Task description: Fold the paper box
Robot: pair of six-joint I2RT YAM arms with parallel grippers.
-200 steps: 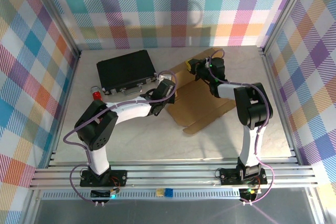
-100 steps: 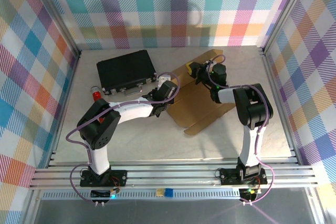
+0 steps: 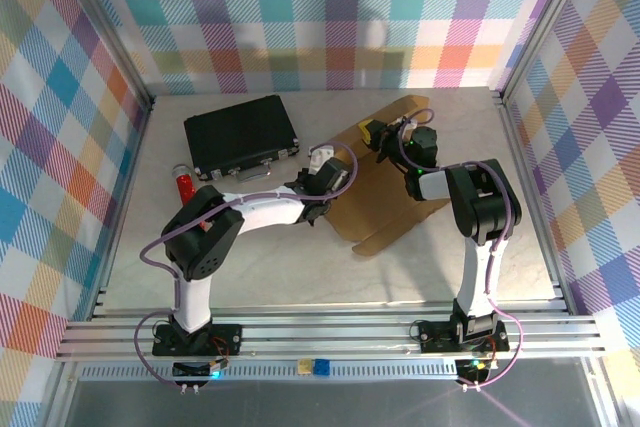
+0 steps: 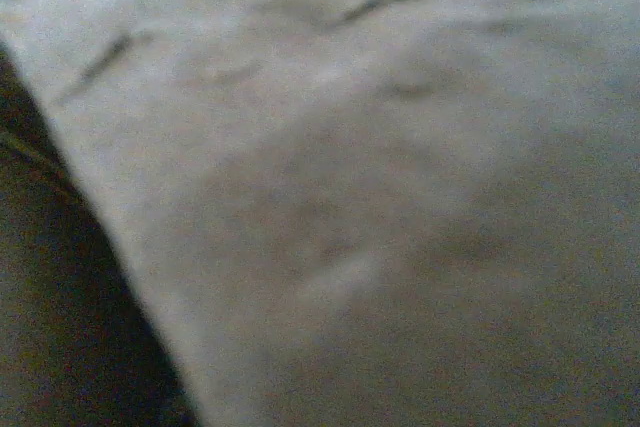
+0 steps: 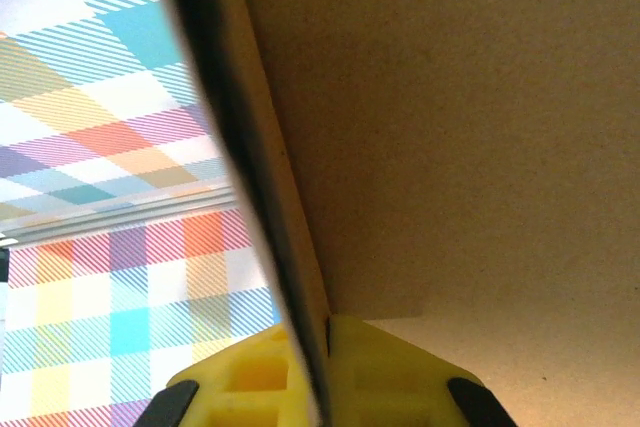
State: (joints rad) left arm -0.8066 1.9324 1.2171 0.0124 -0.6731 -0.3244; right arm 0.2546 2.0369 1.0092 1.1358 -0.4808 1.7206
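On the right half of the table (image 3: 250, 267), a flat brown paper box (image 3: 385, 197) lies unfolded, running diagonally from the middle toward the far right corner. The right gripper (image 3: 372, 133) sits at its far edge. In the wrist view, its yellow fingers (image 5: 390, 377) are clamped on a raised cardboard flap (image 5: 450, 127). The left gripper (image 3: 325, 192) hangs over the near left edge of the sheet. It stands partly open, but its wrist view is blurred, so I cannot tell whether it holds anything. A black case (image 3: 240, 135) lies to the left, apart from the cardboard.
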